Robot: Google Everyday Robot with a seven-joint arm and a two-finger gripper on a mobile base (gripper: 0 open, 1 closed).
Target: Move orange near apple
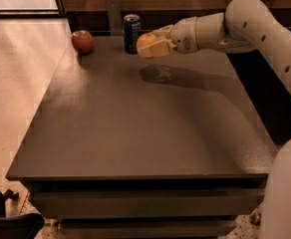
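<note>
The orange [145,39] is held in my gripper [150,43], lifted above the dark table [135,128] near its far edge. The gripper's cream fingers are shut around the fruit. The arm reaches in from the right. The dark-red apple [82,41] sits on the table's far left corner, well to the left of the gripper. The orange's shadow falls on the table below the gripper.
A blue soda can [131,33] stands upright at the far edge, between the apple and the gripper, just left of the orange. Light floor lies to the left of the table. A wooden wall runs behind it.
</note>
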